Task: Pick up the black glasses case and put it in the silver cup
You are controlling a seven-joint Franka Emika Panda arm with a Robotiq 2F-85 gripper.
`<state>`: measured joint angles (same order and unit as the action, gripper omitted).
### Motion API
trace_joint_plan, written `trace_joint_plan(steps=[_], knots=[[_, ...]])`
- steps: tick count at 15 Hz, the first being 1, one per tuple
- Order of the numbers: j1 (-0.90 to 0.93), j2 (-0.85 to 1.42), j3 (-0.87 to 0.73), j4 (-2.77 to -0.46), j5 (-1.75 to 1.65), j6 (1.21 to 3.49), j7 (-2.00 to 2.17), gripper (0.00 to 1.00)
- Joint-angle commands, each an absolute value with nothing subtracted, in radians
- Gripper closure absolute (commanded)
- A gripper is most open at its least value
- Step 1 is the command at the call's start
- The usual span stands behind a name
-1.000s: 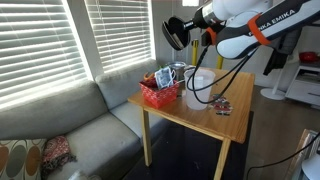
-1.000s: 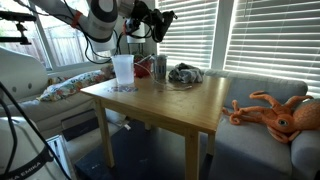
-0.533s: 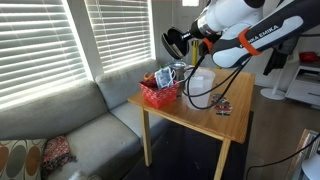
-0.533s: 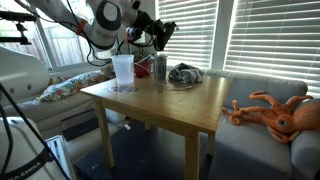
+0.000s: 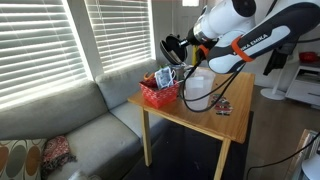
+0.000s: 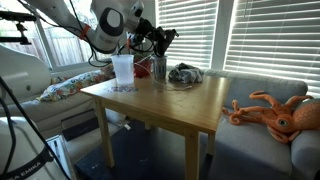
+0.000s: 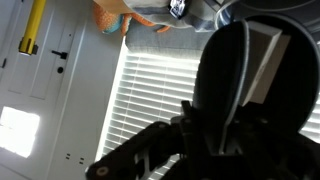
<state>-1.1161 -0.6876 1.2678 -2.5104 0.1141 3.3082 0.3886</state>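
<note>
My gripper (image 5: 180,47) is shut on the black glasses case (image 5: 171,46), a dark rounded oval held in the air above the far end of the wooden table. In an exterior view the gripper (image 6: 156,38) and the case (image 6: 164,39) hang just above the silver cup (image 6: 158,68). The cup (image 5: 179,72) stands between the red mesh basket and the white container. In the wrist view the case (image 7: 240,90) fills the right half, clamped between the gripper's fingers (image 7: 225,125), with window blinds behind it.
A translucent white container (image 6: 122,70) (image 5: 201,80) and a red mesh basket (image 5: 158,94) flank the cup. A grey bundle (image 6: 184,73) and small items (image 5: 222,106) lie on the table (image 6: 160,105). An orange octopus toy (image 6: 275,113) sits on the sofa. Blinds close behind.
My gripper has come down and in toward the silver cup, carrying the black case with it; nothing on the table has moved.
</note>
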Motion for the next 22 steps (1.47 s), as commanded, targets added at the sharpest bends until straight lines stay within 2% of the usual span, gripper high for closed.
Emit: trace_joint_plan(steps=[1,12,13,14,15,16,20,22], knots=[[-1.178,-0.681,1.330,-2.479,0.153,3.330,0.382,0.97],[-1.244,-0.641,1.408,-2.452,0.137,3.302,0.346,0.97],[-1.239,-0.638,1.405,-2.454,0.133,3.301,0.339,0.92],[-1.235,-0.635,1.402,-2.456,0.131,3.300,0.332,0.75],[-1.228,-0.633,1.397,-2.458,0.130,3.299,0.324,0.64],[-1.224,-0.634,1.394,-2.461,0.129,3.302,0.318,0.63],[-1.195,-0.632,1.372,-2.473,0.127,3.302,0.294,0.36],[-1.177,-0.634,1.357,-2.478,0.129,3.306,0.286,0.30]])
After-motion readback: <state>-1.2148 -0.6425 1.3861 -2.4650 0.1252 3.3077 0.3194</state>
